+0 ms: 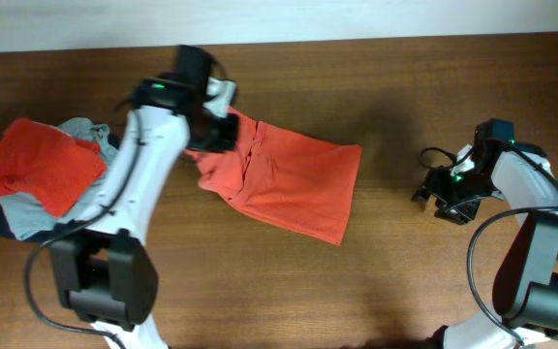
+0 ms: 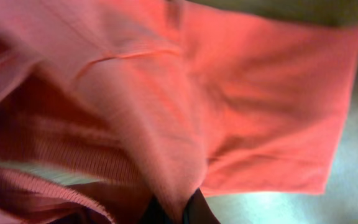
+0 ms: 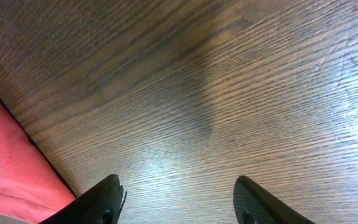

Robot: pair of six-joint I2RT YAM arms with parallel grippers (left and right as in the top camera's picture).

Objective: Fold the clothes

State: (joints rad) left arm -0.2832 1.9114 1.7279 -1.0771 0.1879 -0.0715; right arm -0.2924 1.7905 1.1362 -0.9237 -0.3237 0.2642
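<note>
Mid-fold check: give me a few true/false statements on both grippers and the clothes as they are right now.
1. The left gripper grips the orange-red T-shirt. True.
2. The right gripper is shut on cloth. False: it is open over the wooden table and holds nothing.
3. A pile of clothes lies on the left arm's side, with an orange-red piece on top. True.
4. The T-shirt lies flat and smooth throughout. False: it is bunched and creased near the left gripper.

Dark wood-grain table (image 1: 405, 281), pale wall strip (image 1: 356, 15) behind.
</note>
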